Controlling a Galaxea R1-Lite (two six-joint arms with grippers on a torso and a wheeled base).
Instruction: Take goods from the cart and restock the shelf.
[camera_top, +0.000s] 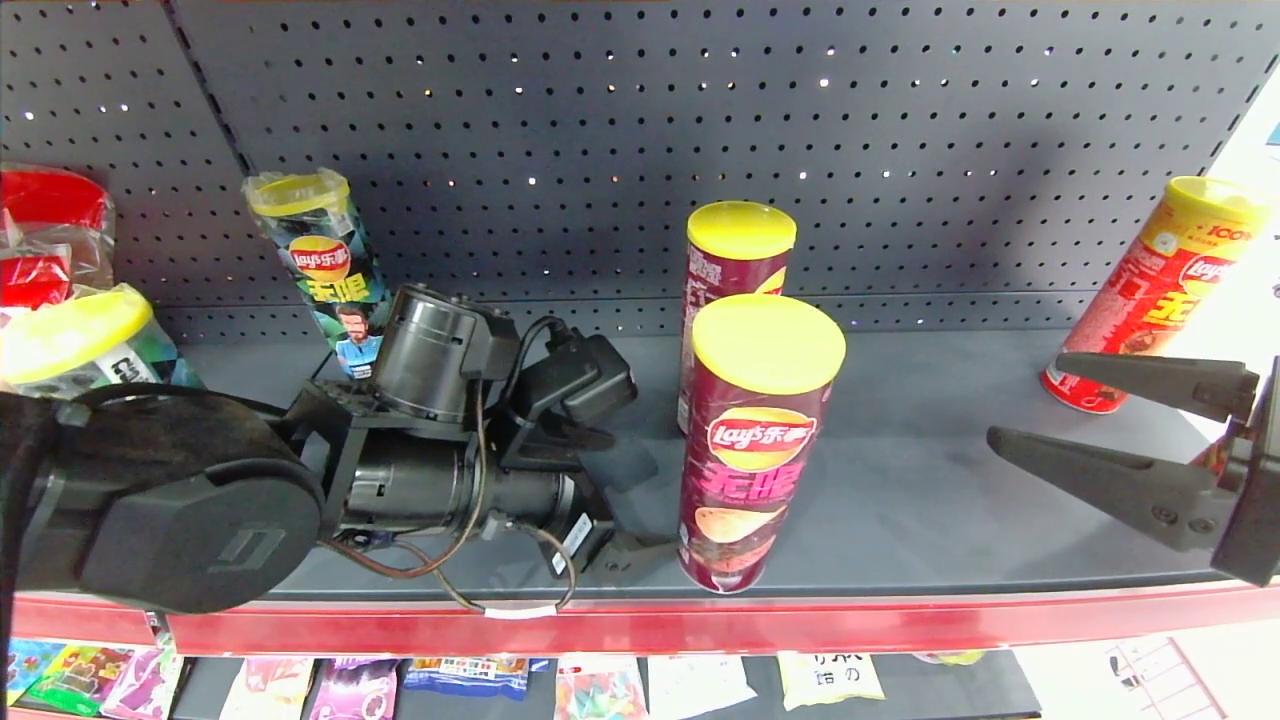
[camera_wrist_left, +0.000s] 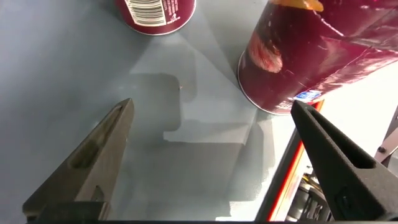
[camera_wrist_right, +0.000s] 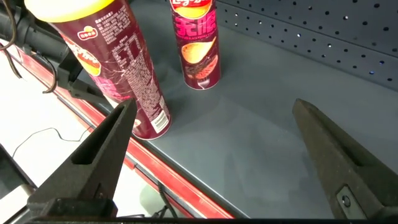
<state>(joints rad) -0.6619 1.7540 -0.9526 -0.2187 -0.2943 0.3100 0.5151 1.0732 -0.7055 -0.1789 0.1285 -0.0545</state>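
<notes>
Nearby, front maroon can (camera_top: 755, 440), red can (camera_top: 1190, 290), green can (camera_top: 322, 275)

The front can (camera_top: 757, 450) shows deep maroon, with a bright yellow lid and a red-and-yellow badge on its side. The rear can (camera_top: 738, 250) behind it wears the same maroon and yellow. Over on the right there's a red can (camera_top: 1150, 290) with a yellow lid and yellow lettering. On the left is a teal can (camera_top: 322, 265), yellow-capped and patterned in black and green, possibly with a printed figure. The shelf deck (camera_top: 920, 480) is plain slate grey, its front lip (camera_top: 800, 620) red, and the pegboard (camera_top: 700, 120) dark grey, dotted with holes. The left claw (camera_wrist_left: 211, 106) and right claw (camera_wrist_right: 214, 106) are both matte black.
</notes>
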